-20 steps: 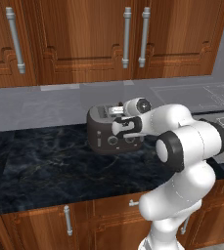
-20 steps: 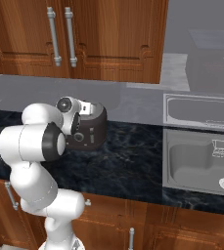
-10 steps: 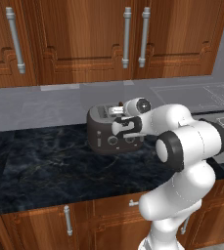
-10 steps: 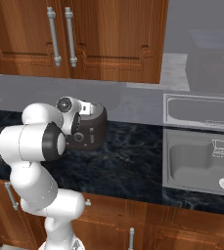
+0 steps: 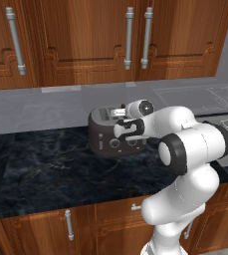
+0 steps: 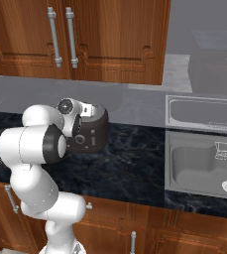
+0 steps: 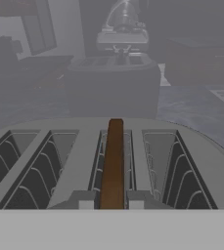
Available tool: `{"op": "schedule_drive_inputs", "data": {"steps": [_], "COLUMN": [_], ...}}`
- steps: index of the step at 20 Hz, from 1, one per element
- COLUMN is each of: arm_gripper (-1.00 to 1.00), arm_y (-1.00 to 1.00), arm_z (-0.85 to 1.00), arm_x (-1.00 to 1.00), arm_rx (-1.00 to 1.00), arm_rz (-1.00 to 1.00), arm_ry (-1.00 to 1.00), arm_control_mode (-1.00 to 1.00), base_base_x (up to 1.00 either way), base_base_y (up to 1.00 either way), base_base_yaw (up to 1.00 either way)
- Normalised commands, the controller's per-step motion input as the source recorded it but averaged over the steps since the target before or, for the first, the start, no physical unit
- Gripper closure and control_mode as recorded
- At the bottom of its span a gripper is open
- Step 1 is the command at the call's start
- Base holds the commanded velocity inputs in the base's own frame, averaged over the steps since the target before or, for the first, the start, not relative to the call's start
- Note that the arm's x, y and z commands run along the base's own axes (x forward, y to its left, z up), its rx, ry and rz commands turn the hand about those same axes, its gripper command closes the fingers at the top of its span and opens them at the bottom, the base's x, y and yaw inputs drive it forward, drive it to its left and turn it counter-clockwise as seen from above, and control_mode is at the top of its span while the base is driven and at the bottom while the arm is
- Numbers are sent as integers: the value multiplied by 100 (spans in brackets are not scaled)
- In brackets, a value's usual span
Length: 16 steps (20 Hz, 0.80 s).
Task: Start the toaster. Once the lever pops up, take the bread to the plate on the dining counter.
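Observation:
The dark grey toaster (image 5: 110, 137) (image 6: 92, 133) stands on the black marbled counter (image 5: 46, 169) near the back wall. My gripper (image 5: 117, 114) (image 6: 88, 110) hangs just over its top, pointing down. In the hand view the toaster's top (image 7: 59, 161) shows several slots, and the thin brown bread (image 7: 113, 161) stands on edge in one of the middle slots. The gripper (image 7: 111, 201) is shut on the bread, with a fingertip pressed to each side of its near end. The toaster's front with its knobs faces the base cameras. The plate and the dining counter are out of view.
A steel sink (image 6: 200, 163) is set into the counter to the right of the toaster. Wood wall cabinets (image 5: 85, 40) hang above the grey backsplash. The counter's front edge (image 5: 60, 206) runs above base cabinets; open counter lies left of the toaster.
The fingers have closed onto the bread slice in its slot. The arm and the toaster have stayed where they were.

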Motion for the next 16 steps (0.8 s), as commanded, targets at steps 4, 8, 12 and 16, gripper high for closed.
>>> {"op": "schedule_drive_inputs", "data": {"steps": [4,8,12,16], "arm_gripper": [100,100,100,100], "arm_y": [0,0,0,0], "arm_z": [0,0,0,0], "arm_x": [0,0,0,0], "arm_rx": [0,0,0,0], "arm_rz": [0,0,0,0], "arm_ry": [0,0,0,0], "arm_control_mode": [-100,-100,-100,-100], "base_base_x": [0,0,0,0], "base_base_y": [0,0,0,0], "base_base_yaw": [0,0,0,0]}}
